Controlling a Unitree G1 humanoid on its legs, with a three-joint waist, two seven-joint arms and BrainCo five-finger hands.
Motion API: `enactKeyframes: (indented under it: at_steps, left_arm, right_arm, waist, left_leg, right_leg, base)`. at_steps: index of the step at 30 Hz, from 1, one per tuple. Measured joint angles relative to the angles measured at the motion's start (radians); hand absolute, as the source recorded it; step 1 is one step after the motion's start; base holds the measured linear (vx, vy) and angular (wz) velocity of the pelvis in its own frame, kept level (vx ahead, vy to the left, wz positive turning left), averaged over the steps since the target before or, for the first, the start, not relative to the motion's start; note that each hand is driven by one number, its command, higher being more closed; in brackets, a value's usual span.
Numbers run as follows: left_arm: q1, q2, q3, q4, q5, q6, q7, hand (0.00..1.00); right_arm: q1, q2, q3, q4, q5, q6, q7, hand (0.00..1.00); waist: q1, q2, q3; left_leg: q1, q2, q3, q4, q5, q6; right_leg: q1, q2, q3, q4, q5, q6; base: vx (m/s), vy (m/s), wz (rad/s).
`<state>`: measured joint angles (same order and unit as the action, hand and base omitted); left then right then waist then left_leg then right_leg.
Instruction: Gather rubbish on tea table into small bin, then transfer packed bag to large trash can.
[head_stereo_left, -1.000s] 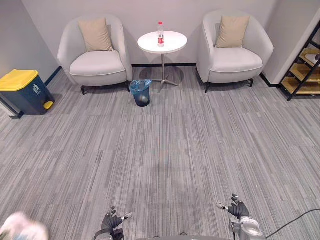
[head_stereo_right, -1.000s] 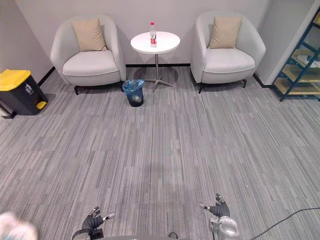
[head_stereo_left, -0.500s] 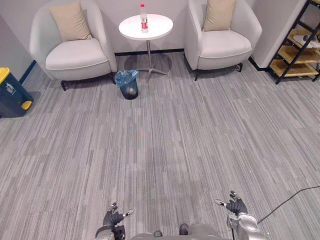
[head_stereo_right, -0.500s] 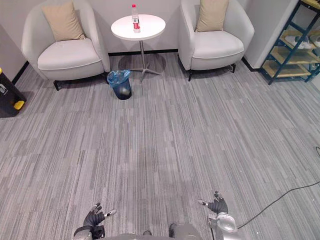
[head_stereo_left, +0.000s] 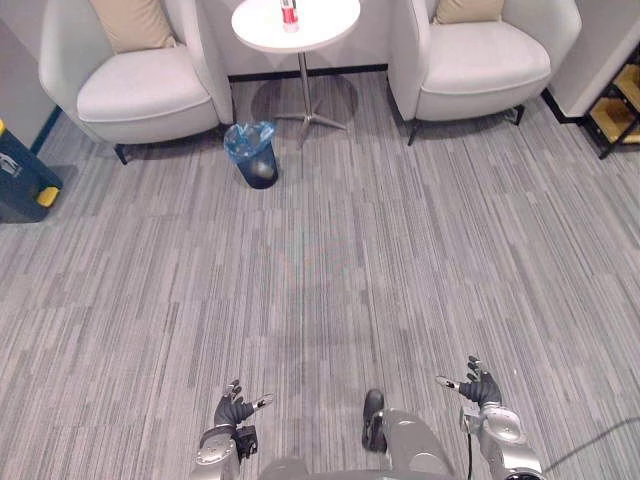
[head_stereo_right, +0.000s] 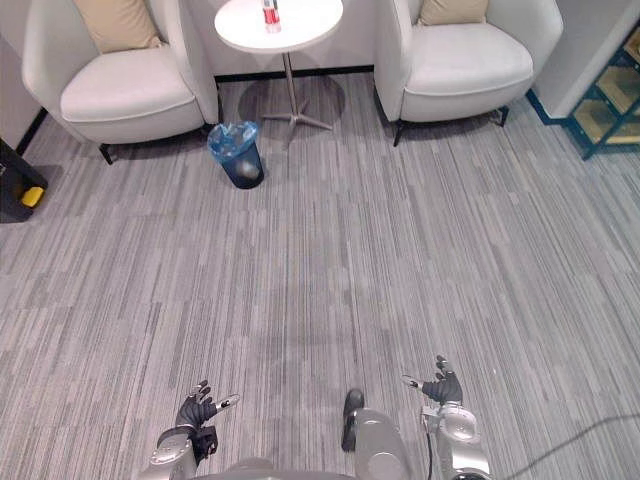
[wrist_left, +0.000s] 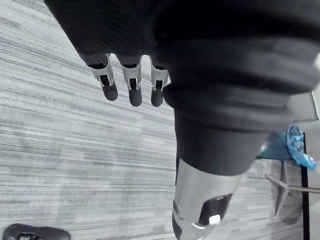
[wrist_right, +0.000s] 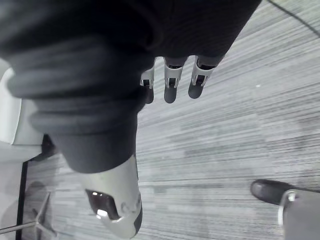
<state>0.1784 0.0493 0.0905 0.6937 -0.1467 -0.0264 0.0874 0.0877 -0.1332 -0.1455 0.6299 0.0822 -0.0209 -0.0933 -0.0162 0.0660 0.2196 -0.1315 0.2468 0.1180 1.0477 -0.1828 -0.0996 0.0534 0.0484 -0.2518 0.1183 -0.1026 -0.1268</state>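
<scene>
The large trash can (head_stereo_left: 20, 180) stands at the left edge. At lower left, the left hand (head_stereo_left: 232, 412) hangs over the carpet (head_stereo_left: 330, 270), fingers relaxed and apart. Upper left of centre, the blue-lined small bin (head_stereo_left: 252, 153) sits on the carpet near the round white desk (head_stereo_left: 335, 18). The desk carries a bottle (head_stereo_left: 290, 12) at the top edge. At lower right, the right hand (head_stereo_left: 480, 388) is likewise loose-fingered.

Robot at work: its left hand (head_stereo_left: 232, 410) and right hand (head_stereo_left: 482, 390) are wearing dark ribbed covers (wrist_left: 240, 75) over back and wrist, silver-grey forearms (head_stereo_left: 503, 442) gleaming behind them. Silver fingers (wrist_left: 131, 82) are ending in dark tips; the rounded silver thumb (wrist_left: 202, 200) is showing a dark inset.
</scene>
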Motion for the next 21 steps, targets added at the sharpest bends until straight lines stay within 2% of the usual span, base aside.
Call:
enactKeyframes:
  at_steps: [2, 3, 4, 5, 6, 7, 8, 9, 10, 11, 12, 13, 14, 15, 16, 17, 18, 19, 21]
  left_arm:
    - [-0.001, -0.001, 0.000, -0.005, 0.000, 0.001, 0.000, 0.00]
    - [-0.005, -0.001, 0.000, -0.018, 0.000, 0.002, 0.000, 0.00]
    - [-0.005, -0.001, 0.000, -0.021, 0.001, 0.001, 0.000, 0.00]
    - [-0.003, -0.006, -0.001, -0.021, 0.001, 0.002, 0.000, 0.00]
    - [-0.001, -0.010, -0.002, -0.021, 0.001, 0.002, 0.000, 0.00]
    - [-0.001, -0.016, -0.002, -0.021, 0.001, 0.002, 0.000, 0.00]
    - [-0.001, -0.016, -0.002, -0.021, 0.001, 0.002, 0.000, 0.00]
    - [-0.001, -0.016, -0.002, -0.020, 0.001, 0.002, 0.000, 0.00]
    - [0.002, -0.011, -0.001, -0.015, 0.001, 0.002, 0.001, 0.00]
    - [0.011, -0.005, -0.001, -0.015, 0.001, 0.002, 0.001, 0.00]
    - [0.011, -0.005, -0.001, -0.015, 0.001, 0.001, 0.001, 0.00]
    - [0.002, -0.004, -0.002, -0.012, -0.001, 0.001, 0.001, 0.00]
    - [-0.007, -0.004, -0.010, -0.001, -0.001, 0.001, 0.000, 0.00]
    - [-0.007, -0.005, -0.010, 0.006, -0.001, 0.001, 0.000, 0.00]
    - [-0.004, -0.002, -0.010, 0.012, -0.001, 0.001, 0.002, 0.00]
    - [-0.002, 0.003, -0.017, 0.021, -0.001, 0.001, 0.003, 0.00]
    - [-0.001, 0.007, -0.021, 0.026, -0.001, 0.002, 0.003, 0.00]
    - [0.001, 0.016, -0.026, 0.028, -0.002, 0.002, 0.006, 0.00]
    - [-0.004, 0.035, -0.044, 0.030, -0.002, 0.002, 0.007, 0.00]
  right_arm:
    - [0.008, 0.010, -0.001, -0.018, 0.008, 0.001, -0.002, 0.00]
    - [0.008, 0.010, -0.003, -0.017, 0.010, 0.002, -0.001, 0.00]
    - [0.013, 0.011, -0.011, -0.013, 0.018, 0.006, -0.002, 0.00]
    - [0.014, 0.011, -0.028, -0.013, 0.027, 0.007, -0.003, 0.00]
    - [0.014, 0.010, -0.042, -0.013, 0.028, 0.007, -0.005, 0.00]
    - [0.016, 0.007, -0.060, -0.008, 0.029, 0.006, -0.015, 0.00]
    - [0.017, 0.006, -0.073, 0.006, 0.029, 0.006, -0.017, 0.00]
    - [0.019, 0.005, -0.076, 0.019, 0.029, 0.007, -0.019, 0.00]
    - [0.019, 0.005, -0.075, 0.050, 0.029, 0.009, -0.020, 0.00]
    - [0.021, 0.014, -0.062, 0.059, 0.029, 0.010, -0.020, 0.00]
    - [0.019, 0.017, -0.047, 0.060, 0.027, 0.010, -0.018, 0.00]
    - [0.020, 0.019, -0.032, 0.062, 0.025, 0.009, -0.016, 0.00]
    - [0.009, 0.018, -0.032, 0.072, 0.024, 0.009, -0.014, 0.00]
    - [0.005, 0.018, -0.032, 0.079, 0.023, 0.009, -0.013, 0.00]
    - [0.000, 0.018, -0.031, 0.097, 0.019, 0.008, -0.011, 0.00]
    - [0.005, 0.019, -0.028, 0.107, 0.005, 0.010, -0.010, 0.00]
    - [0.007, 0.019, -0.022, 0.112, 0.000, 0.010, -0.010, 0.00]
    - [0.016, 0.019, -0.001, 0.114, -0.009, 0.010, -0.007, 0.00]
    - [0.016, 0.019, 0.009, 0.114, -0.014, 0.010, 0.001, 0.00]
  waist:
    - [0.017, -0.001, 0.002]
    - [0.034, -0.002, 0.003]
    - [0.037, -0.011, 0.008]
    - [0.039, -0.021, 0.015]
    - [0.039, -0.021, 0.015]
    - [0.042, -0.014, 0.014]
    - [0.048, -0.006, 0.014]
    - [0.056, -0.002, 0.013]
    - [0.075, -0.007, 0.012]
    - [0.088, -0.037, 0.006]
    - [0.089, -0.054, 0.002]
    - [0.091, -0.069, -0.001]
    - [0.088, -0.065, -0.004]
    - [0.089, -0.064, -0.005]
    - [0.087, -0.066, -0.005]
    - [0.087, -0.067, -0.005]
    - [0.083, -0.066, -0.004]
    - [0.076, -0.061, -0.004]
    - [0.058, -0.054, -0.003]
  left_leg:
    - [-0.091, -0.005, 0.029, -0.029, -0.017, 0.028]
    - [-0.138, -0.019, 0.050, -0.119, -0.027, 0.044]
    - [-0.153, -0.051, 0.064, -0.231, -0.028, 0.045]
    - [-0.158, -0.101, 0.078, -0.427, -0.020, 0.043]
    - [-0.158, -0.127, 0.074, -0.533, -0.012, 0.032]
    - [-0.159, -0.166, 0.060, -0.779, 0.041, 0.022]
    - [-0.156, -0.175, 0.039, -0.877, 0.067, 0.026]
    - [-0.150, -0.176, 0.024, -0.914, 0.073, 0.025]
    - [-0.142, -0.181, 0.012, -0.905, 0.173, 0.041]
    - [-0.138, -0.207, 0.017, -0.879, 0.222, 0.068]
    - [-0.150, -0.223, 0.015, -0.851, 0.221, 0.072]
    - [-0.176, -0.243, 0.020, -0.793, 0.201, 0.100]
    - [-0.173, -0.256, 0.029, -0.767, 0.177, 0.132]
    - [-0.158, -0.262, 0.039, -0.769, 0.166, 0.140]
    - [-0.102, -0.283, 0.060, -0.798, 0.145, 0.149]
    - [-0.029, -0.305, 0.071, -0.834, 0.118, 0.161]
    - [0.004, -0.315, 0.070, -0.843, 0.110, 0.163]
    - [0.094, -0.322, 0.065, -0.866, 0.086, 0.177]
    - [0.169, -0.322, 0.048, -0.888, 0.065, 0.181]
  right_leg:
    - [0.058, -0.001, 0.015, -0.048, -0.014, -0.010]
    - [0.085, -0.010, 0.023, -0.061, -0.015, 0.007]
    - [0.105, -0.027, 0.025, -0.067, -0.021, 0.021]
    - [0.126, -0.054, 0.030, -0.073, -0.034, 0.042]
    - [0.135, -0.064, 0.033, -0.081, -0.039, 0.050]
    - [0.162, -0.073, 0.041, -0.103, -0.055, 0.077]
    - [0.180, -0.070, 0.048, -0.108, -0.071, 0.095]
    - [0.191, -0.065, 0.055, -0.108, -0.085, 0.103]
    - [0.216, -0.071, 0.082, -0.103, -0.117, 0.124]
    - [0.225, -0.104, 0.107, -0.089, -0.153, 0.137]
    - [0.219, -0.124, 0.117, -0.074, -0.169, 0.144]
    - [0.206, -0.152, 0.138, -0.029, -0.183, 0.160]
    - [0.167, -0.172, 0.177, 0.067, -0.187, 0.167]
    - [0.135, -0.178, 0.202, 0.145, -0.189, 0.172]
    - [0.065, -0.206, 0.238, 0.344, -0.174, 0.212]
    - [-0.018, -0.234, 0.262, 0.559, -0.123, 0.297]
    - [-0.048, -0.241, 0.262, 0.651, -0.123, 0.304]
    - [-0.115, -0.243, 0.248, 0.804, -0.144, 0.272]
    - [-0.184, -0.235, 0.188, 0.845, -0.179, 0.227]
  base:
    - [0.31, -0.064, -0.23]
    - [0.32, 0.020, -0.13]
    - [0.40, 0.066, -0.14]
    - [0.35, 0.087, -0.07]
    - [0.45, 0.158, -0.14]
    - [0.39, 0.163, -0.17]
    - [0.41, 0.185, -0.21]
    - [0.34, 0.184, -0.35]
    - [0.43, 0.223, -0.50]
    - [0.43, 0.217, -0.50]
    - [0.45, 0.190, -0.34]
    - [0.47, 0.190, -0.19]
    - [0.47, 0.199, -0.20]
    - [0.55, 0.273, -0.27]
    - [0.56, 0.276, -0.35]
    - [0.57, 0.265, -0.29]
    - [0.57, 0.211, -0.19]
    - [0.48, 0.145, -0.05]
    - [0.43, 0.079, 0.15]
